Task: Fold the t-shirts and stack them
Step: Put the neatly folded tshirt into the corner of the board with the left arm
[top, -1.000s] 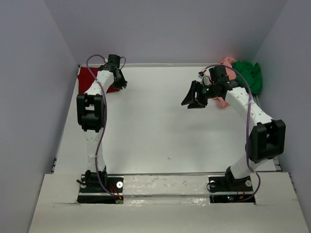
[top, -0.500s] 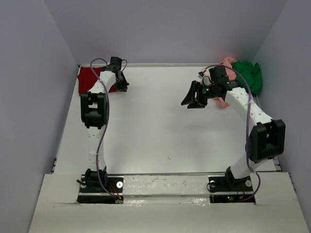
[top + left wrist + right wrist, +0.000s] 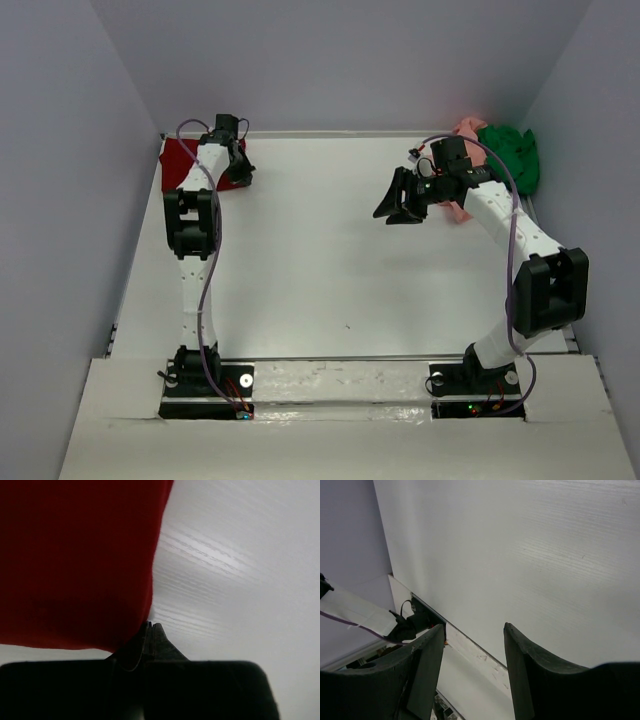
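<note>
Top external view: the two crumpled t-shirts, the salmon pink shirt (image 3: pixel 466 129) and the bright green shirt (image 3: pixel 512 152), lie bunched together in the far right corner of the counter (image 3: pixel 320 270). They touch each other, with the green one nearer the side wall. Note that the right end effector (image 3: pixel 398 205) hangs over bare counter toward the middle, with its fingers pointing away from that heap. The shirts lie behind it, out past its wrist, so your next reach probably calls for swinging the right arm round toward the corner. The heap shows no clear long axis (it is bunched, not spread). The right arm is much the nearer of the two.

Right wrist view: the jaws stand wide apart, with nothing between them and only white counter below.

Left wrist view: the left end effector (image 3: pixel 150 630) has its fingers pressed together. Their tip meets the edge of the dark red shirt (image 3: pixel 75 555), which lies flat in the far left corner. You cannot tell from here whether a fold of cloth is nipped between them.
</note>
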Tool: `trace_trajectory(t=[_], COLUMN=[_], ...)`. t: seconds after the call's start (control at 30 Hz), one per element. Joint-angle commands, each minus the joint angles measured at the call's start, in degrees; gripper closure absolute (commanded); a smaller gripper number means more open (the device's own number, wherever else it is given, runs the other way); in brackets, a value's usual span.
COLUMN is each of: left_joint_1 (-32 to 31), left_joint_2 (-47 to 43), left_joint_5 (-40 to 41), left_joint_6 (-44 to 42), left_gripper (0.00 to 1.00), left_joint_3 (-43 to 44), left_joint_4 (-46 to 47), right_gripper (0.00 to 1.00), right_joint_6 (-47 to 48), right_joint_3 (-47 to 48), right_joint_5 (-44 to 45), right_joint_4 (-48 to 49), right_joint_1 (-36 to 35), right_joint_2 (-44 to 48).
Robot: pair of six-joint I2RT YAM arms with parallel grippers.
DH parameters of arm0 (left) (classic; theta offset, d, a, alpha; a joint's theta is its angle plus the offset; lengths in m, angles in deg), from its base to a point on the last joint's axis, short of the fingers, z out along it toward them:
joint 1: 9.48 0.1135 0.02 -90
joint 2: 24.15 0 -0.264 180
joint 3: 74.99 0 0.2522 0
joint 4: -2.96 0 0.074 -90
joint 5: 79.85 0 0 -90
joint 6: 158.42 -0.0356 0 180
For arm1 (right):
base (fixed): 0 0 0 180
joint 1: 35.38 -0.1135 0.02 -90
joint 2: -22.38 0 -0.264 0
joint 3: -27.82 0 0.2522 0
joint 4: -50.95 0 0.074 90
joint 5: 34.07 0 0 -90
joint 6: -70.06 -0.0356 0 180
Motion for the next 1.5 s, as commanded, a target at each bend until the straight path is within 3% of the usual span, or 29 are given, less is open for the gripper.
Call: trace_trajectory(t=[0.0,0.63,0.97,1.1,1.13,1.23,1.27,1.37,1.4,1.43,1.47], left_joint_1=[2.69,6.65,7.0,7.0,7.0,6.83,6.56,5.86,5.51,5.42,5.42], left_joint_2=[0.2,3.63,6.0,3.82,2.85,-2.85,-6.35,-11.29,-14.0,-15.25,-17.44], left_joint_5=[0.18,0.63,0.89,1.41,1.68,2.64,3.78,9.65,10.98,11.6,11.7], left_joint_6=[-0.05,-1.1,-0.58,-0.66,-0.75,-1.45,-1.72,-2.94,-2.95,-3.04,-3.12], left_gripper=[1.0,1.0,0.95,0.94,0.91,0.69,0.56,0.36,0.21,0.15,0.01], left_joint_3=[3.59,7.37,12.55,10.73,9.76,4.58,1.95,-1.23,-2.72,-3.34,-4.83], left_joint_4=[-1.72,-0.32,1.53,1.44,1.7,3.02,3.63,3.73,2.68,2.23,1.45], right_gripper=[0.43,0.43,0.43,0.43,0.43,0.43,0.43,0.43,0.43,0.43,0.43], right_joint_6=[-0.33,-0.24,-0.6,-0.95,-0.95,-1.12,-1.12,-1.04,-0.95,-0.69,-0.6], right_joint_3=[0.15,-0.03,-1.61,-1.61,-1.52,-1.61,-1.7,-1.96,-2.05,-2.05,-1.96], right_joint_5=[-0.65,-1.18,-0.83,-0.74,-0.74,-1.0,-1.01,-1.53,-1.45,-1.53,-1.53], right_joint_4=[2.1,2.01,2.01,2.18,2.27,2.8,2.97,3.76,4.11,4.2,4.29], right_joint_1=[0.36,0.36,0.36,0.36,0.36,0.36,0.36,0.36,0.36,0.36,0.36], right_joint_2=[2.25,1.28,2.6,2.6,2.6,2.6,2.51,2.25,2.25,2.16,2.07])
